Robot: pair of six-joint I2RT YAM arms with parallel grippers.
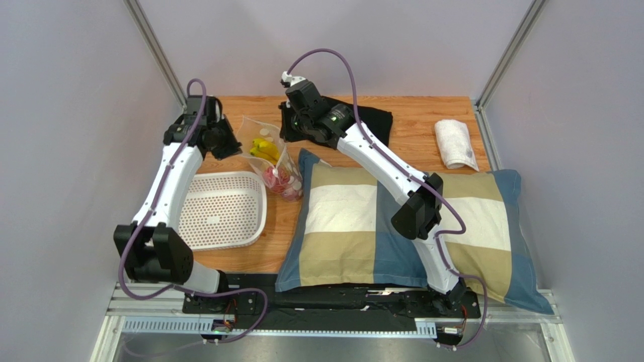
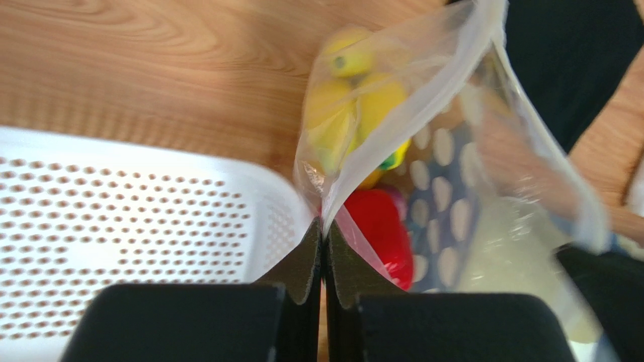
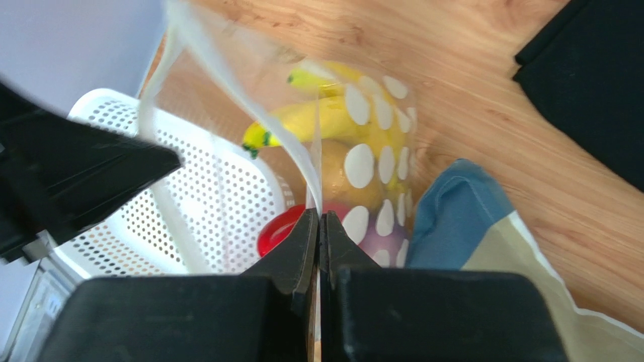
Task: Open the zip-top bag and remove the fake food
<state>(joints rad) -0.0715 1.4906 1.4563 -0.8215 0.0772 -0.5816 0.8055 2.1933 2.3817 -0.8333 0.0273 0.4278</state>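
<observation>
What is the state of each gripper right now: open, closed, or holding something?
Left gripper: closed, pinching an edge of the clear, white-spotted plastic zip-top bag.
Right gripper: closed, pinching another edge of the same bag.

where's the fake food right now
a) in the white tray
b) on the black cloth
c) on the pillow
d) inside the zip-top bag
D: the banana bunch and red pepper show through the clear zip-top bag, which the left gripper and right gripper each pinch at its top edge.
</observation>
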